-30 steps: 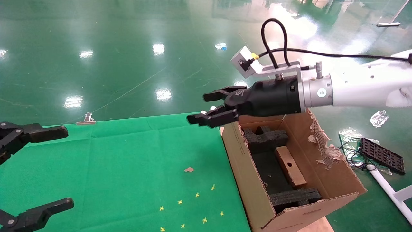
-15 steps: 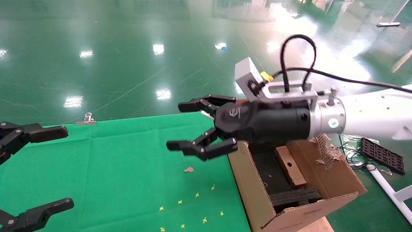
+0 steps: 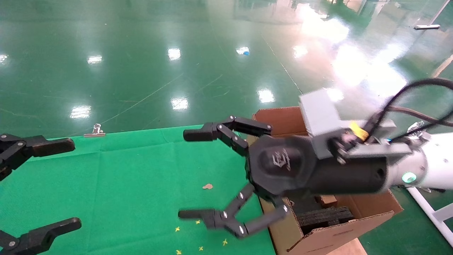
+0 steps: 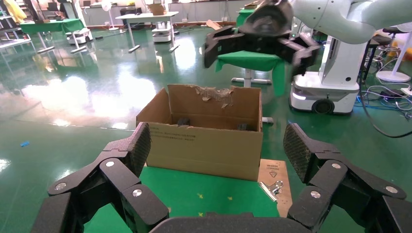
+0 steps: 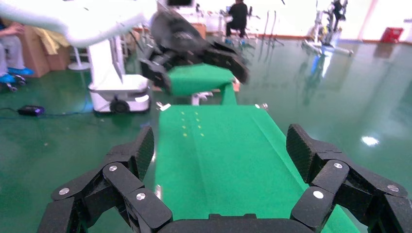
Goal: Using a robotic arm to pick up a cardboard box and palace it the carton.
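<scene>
The robotic arm on my right [image 3: 430, 170] reaches leftward in front of the carton [image 3: 336, 235]. Its right gripper [image 3: 189, 174] is wide open and empty above the green cloth, just left of the carton's near wall. The cardboard box [image 3: 327, 200] lies inside the carton beside black foam [image 3: 325, 216], and the arm hides most of it. My left gripper [image 3: 67, 184] is open and empty at the cloth's far left. In the left wrist view the carton [image 4: 209, 141] stands ahead, between the open fingers [image 4: 138, 145]. The right wrist view shows open fingers [image 5: 299, 145] over bare cloth.
Green cloth [image 3: 124, 177] covers the table, with yellow cross marks [image 3: 212, 226] and a brown scrap [image 3: 207, 186]. A binder clip [image 3: 95, 131] sits at the cloth's far edge. A white pole [image 3: 430, 210] lies on the floor right of the carton.
The right arm has swung from above the carton up and toward me, over the cloth, and its fingers have stayed wide open. The left gripper has not moved.
</scene>
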Robot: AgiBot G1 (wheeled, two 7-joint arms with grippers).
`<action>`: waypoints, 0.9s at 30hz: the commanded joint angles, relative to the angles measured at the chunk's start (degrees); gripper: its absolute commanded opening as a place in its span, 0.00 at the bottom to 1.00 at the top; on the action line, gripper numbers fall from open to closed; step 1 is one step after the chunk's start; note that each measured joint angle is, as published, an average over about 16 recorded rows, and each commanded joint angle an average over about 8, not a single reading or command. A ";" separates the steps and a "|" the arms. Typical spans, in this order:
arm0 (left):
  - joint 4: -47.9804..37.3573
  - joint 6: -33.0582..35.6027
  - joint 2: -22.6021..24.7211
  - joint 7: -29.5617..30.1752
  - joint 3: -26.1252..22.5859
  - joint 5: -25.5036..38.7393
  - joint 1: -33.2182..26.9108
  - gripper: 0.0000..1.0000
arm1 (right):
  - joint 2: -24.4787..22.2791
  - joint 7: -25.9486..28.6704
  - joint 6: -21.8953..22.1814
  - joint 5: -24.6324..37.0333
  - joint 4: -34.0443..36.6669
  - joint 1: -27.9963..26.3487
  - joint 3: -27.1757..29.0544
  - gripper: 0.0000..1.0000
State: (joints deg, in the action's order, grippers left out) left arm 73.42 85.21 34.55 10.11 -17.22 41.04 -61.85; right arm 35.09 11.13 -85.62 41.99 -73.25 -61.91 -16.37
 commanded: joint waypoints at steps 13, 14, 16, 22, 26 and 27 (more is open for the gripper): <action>-0.01 -0.02 -0.01 0.00 0.00 -0.01 0.01 1.00 | -0.27 -0.60 -0.32 -0.71 -1.07 1.32 1.32 1.00; -0.01 -0.02 -0.01 0.00 0.00 -0.01 0.01 1.00 | -0.25 -0.57 -0.29 -0.65 -0.98 1.22 1.22 1.00; -0.01 -0.02 -0.01 0.00 0.00 -0.01 0.01 1.00 | -0.22 -0.53 -0.24 -0.55 -0.85 1.05 1.05 1.00; -0.01 -0.01 -0.01 0.00 0.00 -0.01 0.01 1.00 | -0.15 -0.42 -0.14 -0.35 -0.56 0.68 0.68 1.00; -0.01 -0.01 -0.01 0.00 0.00 -0.01 0.01 1.00 | -0.12 -0.37 -0.10 -0.22 -0.42 0.52 0.52 1.00; -0.01 -0.01 -0.01 0.00 0.00 -0.01 0.01 1.00 | -0.12 -0.36 -0.09 -0.20 -0.40 0.49 0.49 1.00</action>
State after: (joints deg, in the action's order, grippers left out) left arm 73.41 85.20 34.54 10.10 -17.23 41.02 -61.84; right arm 34.97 10.76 -85.72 41.77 -73.67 -61.40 -15.87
